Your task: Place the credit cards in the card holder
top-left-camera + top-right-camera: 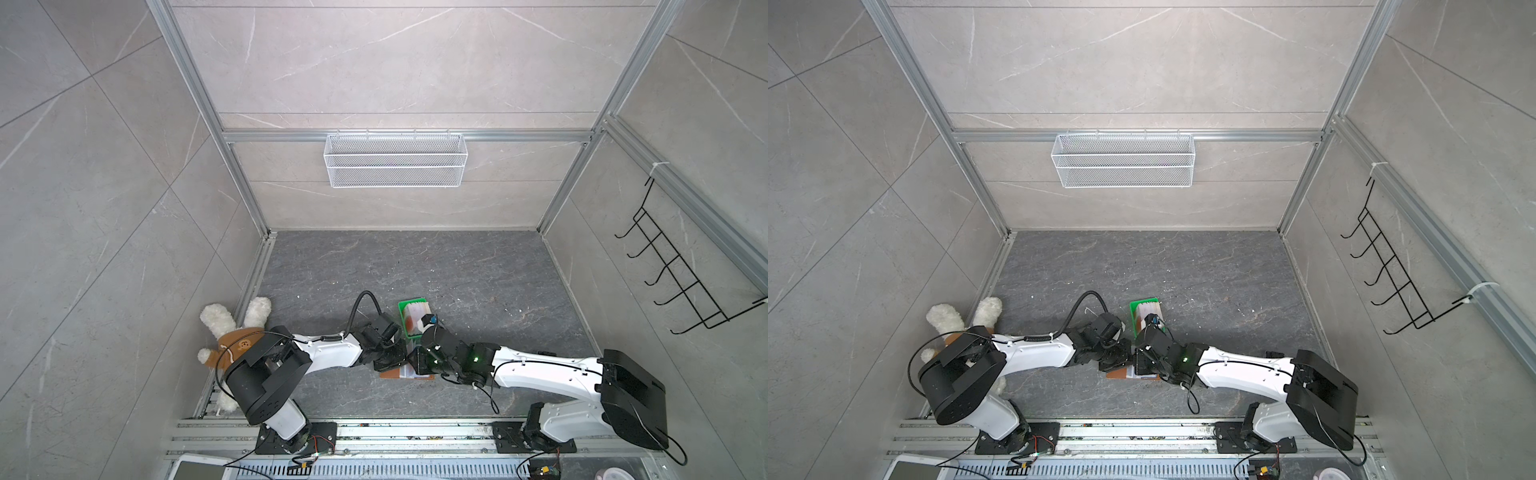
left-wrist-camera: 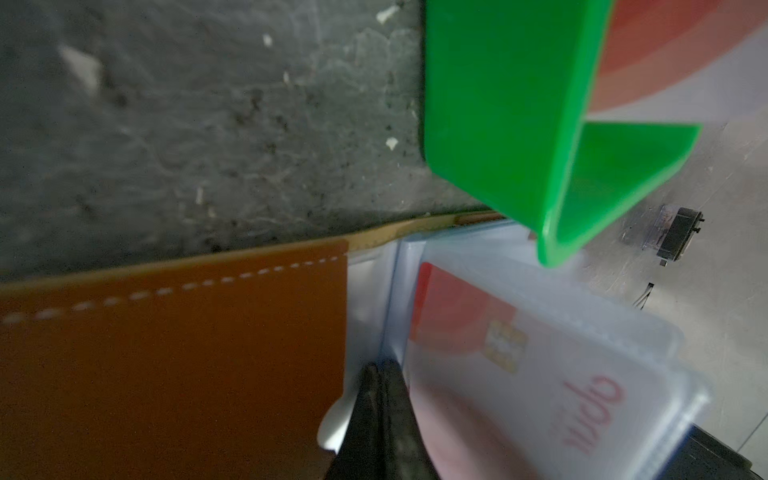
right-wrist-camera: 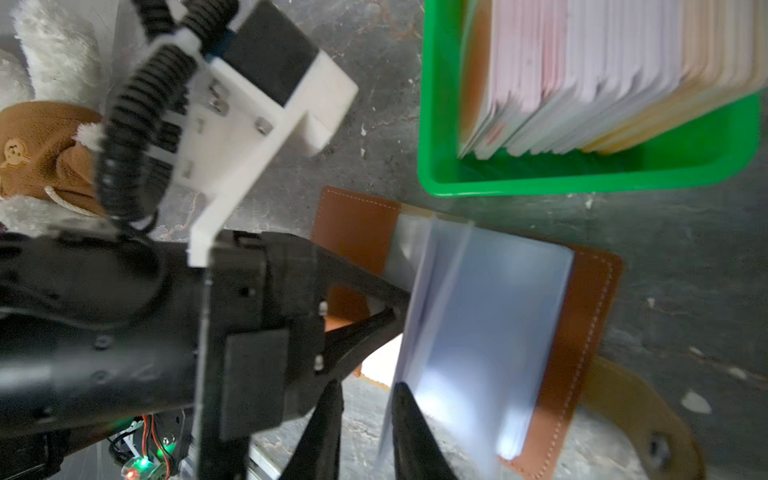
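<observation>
Tan leather, the card holder (image 3: pixel 586 324) lay open just beside the green tray (image 3: pixel 436 124), where the credit cards (image 3: pixel 582 75) stood on edge. We saw the left gripper (image 2: pixel 383 374) closed at the sleeves' spine. The right gripper (image 3: pixel 365 399), slightly parted about a sleeve edge, we judged farther from the tray.

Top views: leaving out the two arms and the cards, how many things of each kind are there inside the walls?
green tray: 1
card holder: 1
plush toy: 1
wire basket: 1
hook rack: 1
total: 5
</observation>
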You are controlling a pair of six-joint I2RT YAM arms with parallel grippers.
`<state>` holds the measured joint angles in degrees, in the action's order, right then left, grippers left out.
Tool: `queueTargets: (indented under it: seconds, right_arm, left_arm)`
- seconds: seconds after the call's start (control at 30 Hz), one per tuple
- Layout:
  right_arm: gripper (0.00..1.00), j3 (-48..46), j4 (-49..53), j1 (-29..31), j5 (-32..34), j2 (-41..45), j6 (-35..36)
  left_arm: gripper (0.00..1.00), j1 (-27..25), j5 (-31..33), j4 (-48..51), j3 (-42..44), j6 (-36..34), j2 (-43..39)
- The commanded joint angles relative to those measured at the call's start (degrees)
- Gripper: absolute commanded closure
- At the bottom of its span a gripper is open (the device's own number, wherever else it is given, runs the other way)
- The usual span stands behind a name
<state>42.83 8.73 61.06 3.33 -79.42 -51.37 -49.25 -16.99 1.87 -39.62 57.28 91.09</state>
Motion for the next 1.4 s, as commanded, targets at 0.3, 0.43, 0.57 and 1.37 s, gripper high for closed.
queueTargets:
  seconds: [0.3, 0.43, 0.57, 1.37]
  right_arm:
    - [0.73, 6.7, 6.9, 2.6, 4.5, -6.8, 1.2]
    - [0.71, 4.6, 7.4, 2.6, 6.4, -5.5, -1.7]
    - [0.67, 1.0, 6.3, 1.6, 5.6, -3.4, -3.2]
    - [0.71, -11.0, -9.3, -6.4, -5.4, -0.5, -3.7]
  left_arm:
    - [1.00, 1.9, -1.4, -0.8, 4.4, 1.7, -5.9]
    - [1.00, 2.1, -2.3, -1.8, 4.5, 1.4, -6.0]
    - [1.00, 1.8, -3.4, -3.8, 4.1, 1.1, -5.3]
    - [1.00, 0.0, 0.0, 1.5, -0.1, -0.7, 0.1]
